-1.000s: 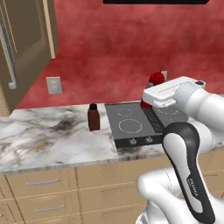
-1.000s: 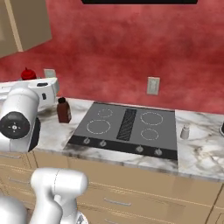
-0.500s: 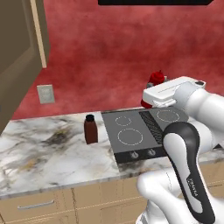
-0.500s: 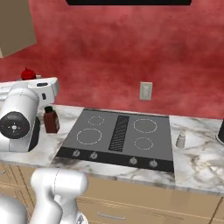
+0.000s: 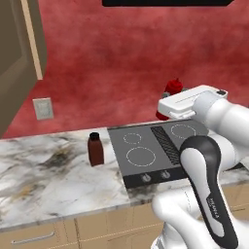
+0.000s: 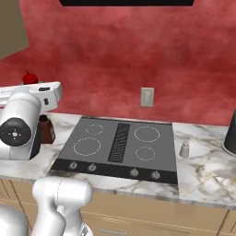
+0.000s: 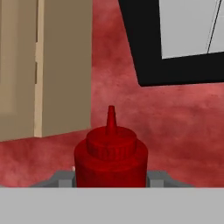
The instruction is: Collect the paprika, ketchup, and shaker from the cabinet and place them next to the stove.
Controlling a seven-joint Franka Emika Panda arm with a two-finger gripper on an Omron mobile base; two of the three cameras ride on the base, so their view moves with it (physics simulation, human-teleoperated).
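The desk (image 5: 44, 180) stretches wide, marbled, and the stove (image 6: 120, 146) sits sunk in it, four rings and a vent. The cabinet (image 5: 19, 53) hangs up left with its door swung out. Paprika (image 5: 96, 149) is parked upright on the desk just beside the stove's left edge, so that one looks delivered! Shaker (image 6: 184, 149) stands on the desk off the stove's right side, also looking home. Now the ketchup (image 7: 111, 157): nozzle up, carried high in front of the stove, with the pincer (image 7: 111, 177) clamped on its body from both sides. Holding it upright makes for an easy stand-down on the desk, I'd say.
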